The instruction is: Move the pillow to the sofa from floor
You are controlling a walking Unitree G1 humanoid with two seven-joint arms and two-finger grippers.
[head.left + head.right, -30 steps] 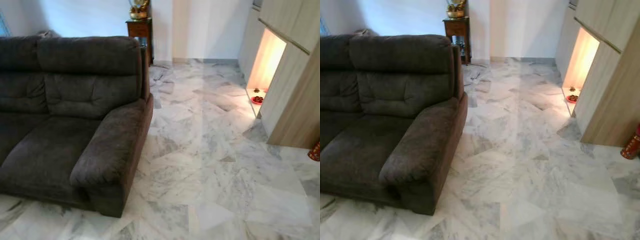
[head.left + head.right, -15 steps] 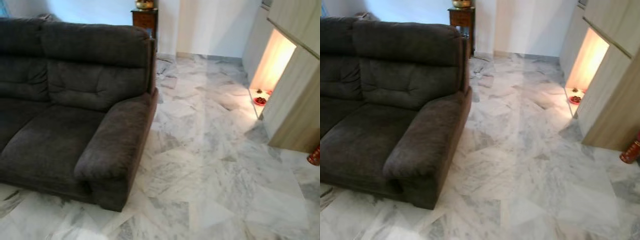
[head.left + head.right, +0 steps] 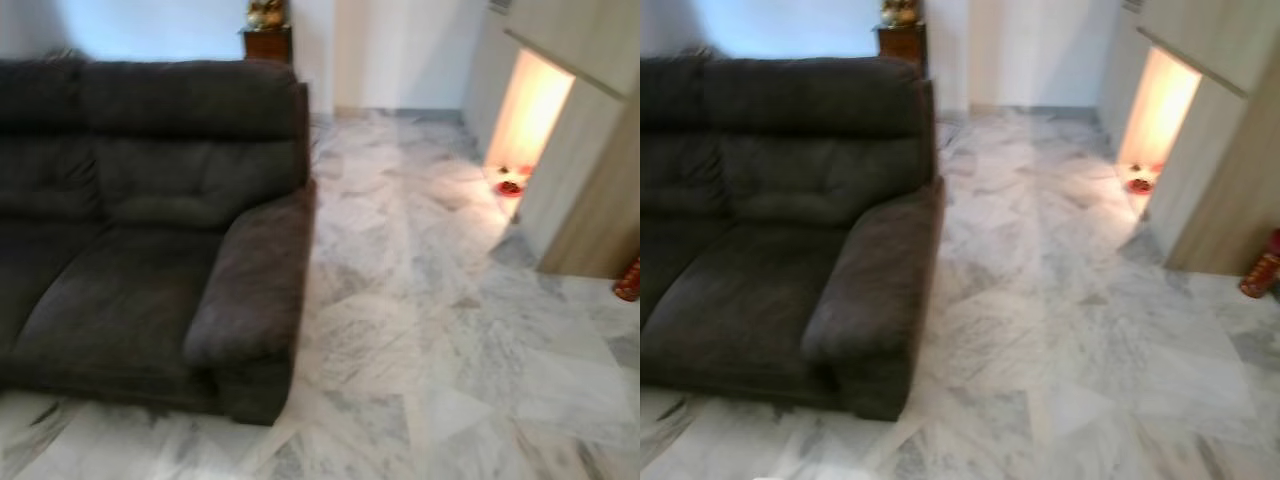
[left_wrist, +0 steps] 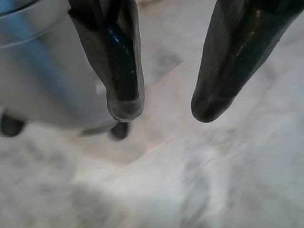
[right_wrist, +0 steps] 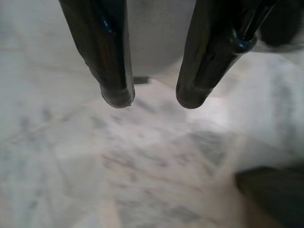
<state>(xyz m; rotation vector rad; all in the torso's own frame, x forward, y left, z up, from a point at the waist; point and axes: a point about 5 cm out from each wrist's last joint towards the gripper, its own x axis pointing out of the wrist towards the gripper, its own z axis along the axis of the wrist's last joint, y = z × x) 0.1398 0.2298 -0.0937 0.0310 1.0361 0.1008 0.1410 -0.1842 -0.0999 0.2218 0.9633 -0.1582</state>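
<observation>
A dark grey-brown sofa (image 3: 150,220) stands on the left, its near armrest (image 3: 255,280) towards the middle of the room and its seat cushions bare. The head views are blurred. My left gripper (image 4: 166,109) hangs over marble floor, open, with nothing between its fingers. Beside it is a silver part of my own body. My right gripper (image 5: 154,97) also hangs over the floor, open and holding nothing.
White-grey marble floor (image 3: 430,300) spreads to the right of the sofa. A light wooden cabinet (image 3: 590,150) with a lit niche (image 3: 525,115) stands on the right, with a red object (image 3: 1262,275) at its base. A small wooden table (image 3: 266,42) stands behind the sofa.
The whole picture has shifted and blurred, so the camera has moved: the sofa now sits further right and fuller in view. No thing has visibly moved.
</observation>
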